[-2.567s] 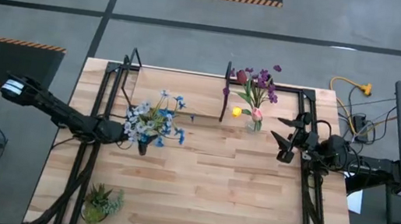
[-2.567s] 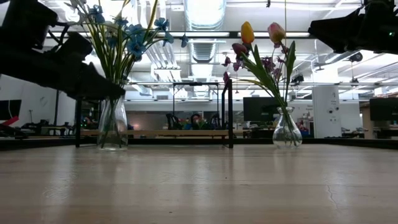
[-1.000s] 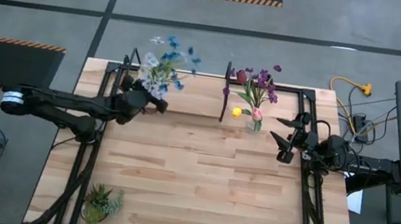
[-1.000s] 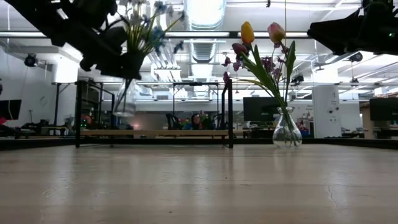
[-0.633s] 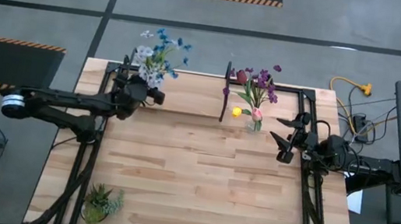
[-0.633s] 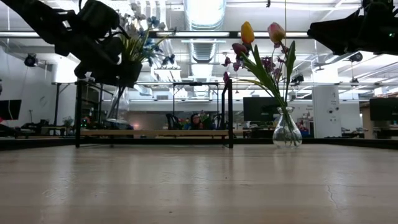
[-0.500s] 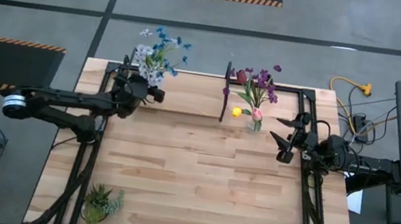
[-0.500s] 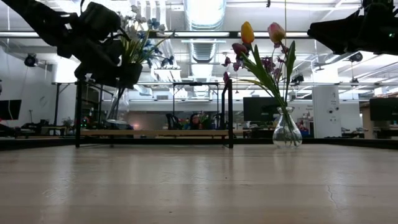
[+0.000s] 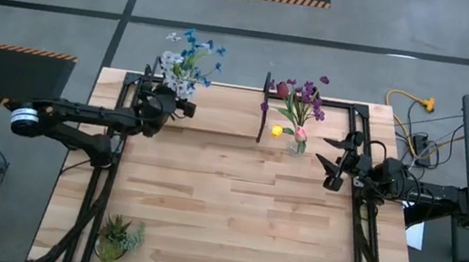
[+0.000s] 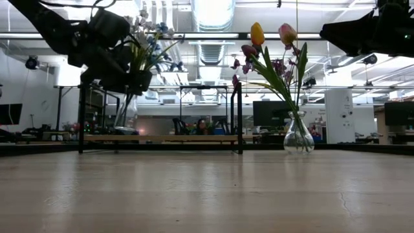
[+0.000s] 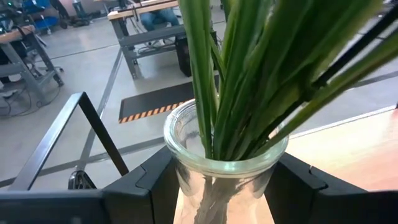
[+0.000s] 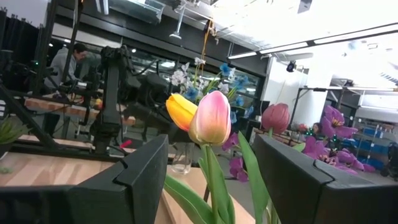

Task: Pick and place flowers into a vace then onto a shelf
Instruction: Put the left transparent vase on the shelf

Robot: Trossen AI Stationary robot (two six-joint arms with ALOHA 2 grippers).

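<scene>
A clear glass vase [image 11: 221, 177] with blue and white flowers [image 9: 187, 54] sits in my left gripper [image 9: 165, 103], over the left end of the shelf [image 9: 218, 115], a light plank between black brackets at the table's far edge. In the low view the vase [image 10: 125, 110] hangs a little above the plank [image 10: 168, 138]. A second vase [image 9: 296, 142] with purple, pink and yellow flowers [image 9: 301, 99] stands on its base on the table, right of the shelf. My right gripper [image 9: 332, 164] waits open just right of it, touching nothing. My left gripper holds the vase by its neck [image 11: 186, 171], just under the rim, pinched between the two fingers [image 11: 152, 183]. The fingers come in level from the table's left. The vase is lifted clear of the table, slightly tilted, with the flower stems rising out of its mouth.
A small spiky green potted plant [image 9: 117, 236] stands near the table's near-left corner. The black shelf brackets [image 9: 263, 108] rise at both ends of the plank. The broad middle of the wooden tabletop [image 9: 233, 204] is bare. A person sits in the room beyond [image 10: 206, 125].
My left gripper has carried the vase a little farther toward the table's far-left corner and lifted it over the shelf's left end. The vase stays in the hold, clear of the table, and its flowers now reach past the far edge. My right arm has kept still.
</scene>
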